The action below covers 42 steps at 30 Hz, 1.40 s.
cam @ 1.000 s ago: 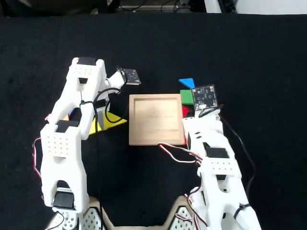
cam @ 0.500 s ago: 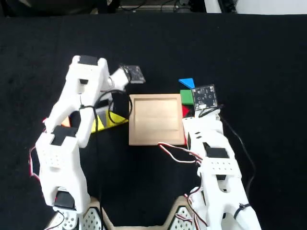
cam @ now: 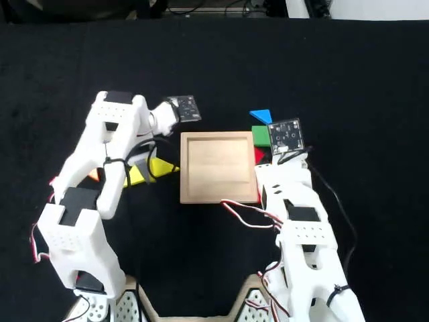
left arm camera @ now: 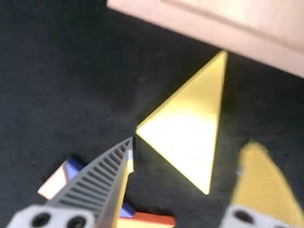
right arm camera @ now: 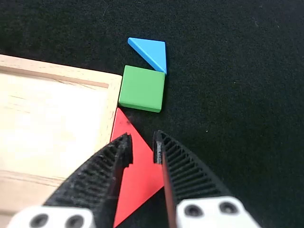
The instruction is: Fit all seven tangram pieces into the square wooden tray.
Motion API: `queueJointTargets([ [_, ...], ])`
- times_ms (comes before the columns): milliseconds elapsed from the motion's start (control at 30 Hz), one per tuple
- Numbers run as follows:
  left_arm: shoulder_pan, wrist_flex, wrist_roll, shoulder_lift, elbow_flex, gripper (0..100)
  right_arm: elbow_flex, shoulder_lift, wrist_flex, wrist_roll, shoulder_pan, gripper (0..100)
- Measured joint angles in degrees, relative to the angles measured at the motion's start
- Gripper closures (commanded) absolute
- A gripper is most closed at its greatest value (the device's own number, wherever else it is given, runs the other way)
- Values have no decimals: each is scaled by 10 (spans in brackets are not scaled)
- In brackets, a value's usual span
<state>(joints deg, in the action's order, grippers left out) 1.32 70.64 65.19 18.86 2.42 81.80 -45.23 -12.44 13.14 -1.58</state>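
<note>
Placing the first piece is the step in hand, I judge: the tray (cam: 185, 168) holds none yet. The left gripper (left arm camera: 190, 145) hangs spread, grasping nothing. The yellow triangle (left arm camera: 190, 126), smooth and flat, lies between its fingers (left arm camera: 102, 183), one corner near the tray. Next it should lower and pinch the edges. The right gripper (right arm camera: 142, 137), almost closed and unloaded, hovers over the red triangle (right arm camera: 137, 183)

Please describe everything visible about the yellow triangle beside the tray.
The yellow triangle is a flat piece with a smooth, slightly shiny top, perhaps painted wood. It lies flat on the black cloth beside the wooden tray, one corner pointing at its rim. The open left pincer hangs over it; contact is unclear.
</note>
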Motion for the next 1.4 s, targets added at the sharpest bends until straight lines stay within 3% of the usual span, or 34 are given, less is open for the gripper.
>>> queueJointTargets([
  [367,-7,-60,75,59,1,615,0,0,0,0,0,910],
  [833,-6,-111,75,96,8,616,0,0,0,0,0,910],
  [933,-6,-111,42,110,-7,617,0,0,0,0,0,910],
  [1167,-6,-108,25,115,-12,798,0,0,0,0,0,910],
  [1400,-4,-94,23,117,-12,780,0,0,0,0,0,910],
])
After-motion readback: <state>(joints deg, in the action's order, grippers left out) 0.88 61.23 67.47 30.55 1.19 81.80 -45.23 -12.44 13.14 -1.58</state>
